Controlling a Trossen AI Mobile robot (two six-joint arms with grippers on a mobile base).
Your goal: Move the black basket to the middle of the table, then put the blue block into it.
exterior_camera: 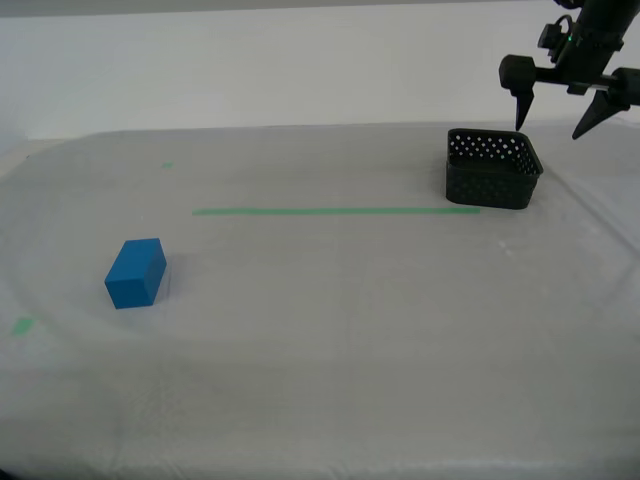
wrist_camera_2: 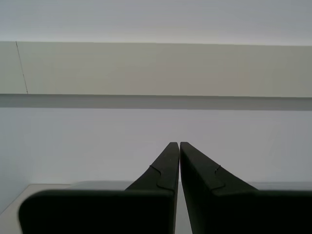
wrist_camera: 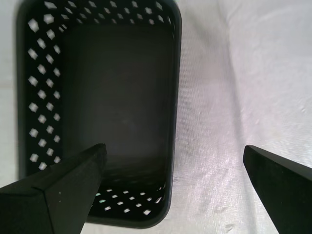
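— What did the exterior view show?

— The black basket [exterior_camera: 492,168] sat far toward the exterior view's right, near the end of the green tape line [exterior_camera: 335,211], not mid-bench. My first gripper [exterior_camera: 558,113] hung just above it, jaws spread wide, touching nothing. The blue block [exterior_camera: 136,272] lay well apart, toward the exterior view's left, on the bench [exterior_camera: 350,350]. So, as I judged it, neither step was done — the basket was ungrasped and the block untouched.

— And the second wrist view?

— Only my second gripper [wrist_camera_2: 176,145], jaws pressed together and empty, facing a pale wall [wrist_camera_2: 146,73]. No task thing appeared there.

— The first wrist view?

— It looked straight down into the basket [wrist_camera: 122,97]: matte black plastic, rounded corners, walls pierced by rows of small holes, a plain solid floor, nothing inside. One fingertip [wrist_camera: 83,170] hung over the basket's interior and the other over the sheeting outside, so the jaws straddled one wall. The bench covering [wrist_camera: 243,73] looked whitish, finely woven and faintly wrinkled.

— The block's surface?

— Smooth, bright blue, sharp-edged.
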